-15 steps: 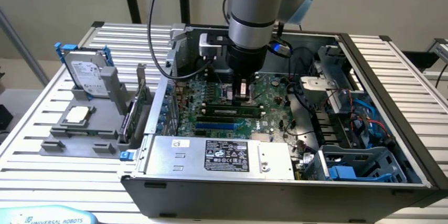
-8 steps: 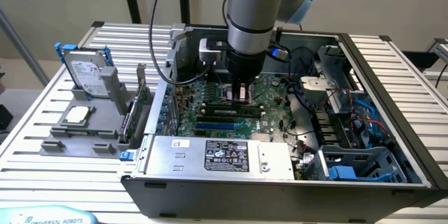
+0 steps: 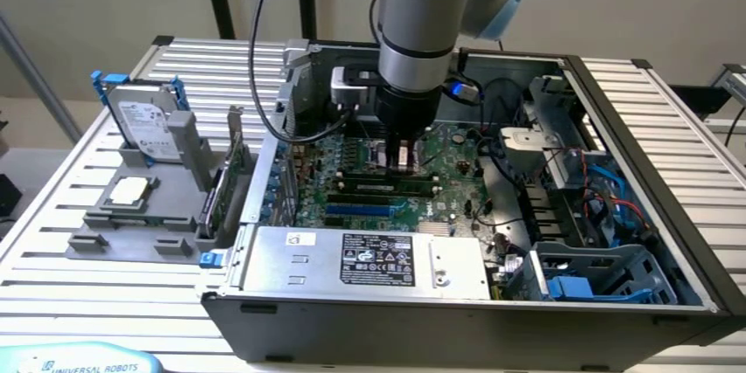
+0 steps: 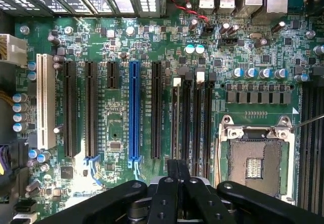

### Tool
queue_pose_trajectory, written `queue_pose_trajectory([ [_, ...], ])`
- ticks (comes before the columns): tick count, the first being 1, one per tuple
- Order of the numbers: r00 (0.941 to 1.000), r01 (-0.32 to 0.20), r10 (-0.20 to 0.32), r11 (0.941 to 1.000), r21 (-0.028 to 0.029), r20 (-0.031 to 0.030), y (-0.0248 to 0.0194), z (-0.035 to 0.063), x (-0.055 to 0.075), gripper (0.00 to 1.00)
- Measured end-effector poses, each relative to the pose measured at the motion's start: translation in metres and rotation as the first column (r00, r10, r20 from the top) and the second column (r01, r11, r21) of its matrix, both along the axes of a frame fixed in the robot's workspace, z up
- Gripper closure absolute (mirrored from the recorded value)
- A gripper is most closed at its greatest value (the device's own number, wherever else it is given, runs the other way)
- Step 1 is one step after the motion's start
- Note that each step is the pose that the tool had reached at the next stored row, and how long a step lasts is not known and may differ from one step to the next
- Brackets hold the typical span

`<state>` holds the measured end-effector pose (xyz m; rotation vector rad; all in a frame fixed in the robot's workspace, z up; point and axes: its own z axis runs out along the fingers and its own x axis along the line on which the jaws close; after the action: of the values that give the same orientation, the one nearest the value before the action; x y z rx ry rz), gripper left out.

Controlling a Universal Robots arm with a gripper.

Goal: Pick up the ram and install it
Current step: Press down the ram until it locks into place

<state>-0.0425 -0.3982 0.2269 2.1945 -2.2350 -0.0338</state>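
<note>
Exterior view first, big to small: slatted table (image 3: 652,128); open PC case (image 3: 466,321) lying on it; arm (image 3: 420,32) reaching straight down into the case; PSU (image 3: 362,259) along the near wall; mobo (image 3: 455,150) flat on the case floor; gripper (image 3: 403,159) low over the mobo, approx. mid-board.

Ram (image 3: 383,183): you'll see it as a thin green strip w/ dark chips among the black slots, just on the PSU side of the gripper tips; its long axis runs across the exterior view's left-right, parallel to the slots. It looks to be standing in a slot, not loose; how far it is seated you can't judge from these pics.

Wrist view: gripper (image 4: 178,171) looks down on the mobo; the ram (image 4: 175,123) shows edge-on in the memory slot nearest the blue slot (image 4: 133,113), w/ the bare CPU socket (image 4: 255,158) on the other side of the memory slots. In the exterior view the strip stretches out on both sides of the gripper tips, so the gripper is over the ram's middle part, not over one end.

Gripper state: closed to a thin seam; nothing visibly clamped in it. Whether the tips touch the ram's top edge you can't tell; they're v. close above it.
</note>
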Motion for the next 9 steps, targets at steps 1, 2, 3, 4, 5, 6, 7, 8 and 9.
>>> queue_pose_trajectory([
  [1, 1.0, 0.0, 0.0, 1.0, 0.0017, 0.0005, 0.0002, 0.0024, 0.0, 0.89],
  [2, 1.0, 0.0, 0.0, 1.0, 0.0003, 0.0, 0.0001, 0.007, 0.0, 0.89],
  [3, 1.0, 0.0, 0.0, 1.0, -0.0012, -0.0005, -0.0001, 0.0118, 0.0, 0.89],
  [4, 1.0, 0.0, 0.0, 1.0, -0.001, -0.0004, -0.0001, 0.0154, 0.0, 0.89],
  [5, 1.0, 0.0, 0.0, 1.0, -0.0011, -0.0005, -0.0001, 0.0183, 0.0, 0.89],
  [6, 1.0, 0.0, 0.0, 1.0, -0.0012, -0.0005, -0.0001, 0.0206, 0.0, 0.89],
  [7, 1.0, 0.0, 0.0, 1.0, -0.0012, -0.0005, -0.0001, 0.0216, 0.0, 0.89],
  [8, 1.0, 0.0, 0.0, 1.0, -0.0011, -0.0005, -0.0001, 0.0218, 0.0, 0.89],
  [9, 1.0, 0.0, 0.0, 1.0, -0.001, -0.0004, -0.0001, 0.0218, 0.0, 0.89],
])
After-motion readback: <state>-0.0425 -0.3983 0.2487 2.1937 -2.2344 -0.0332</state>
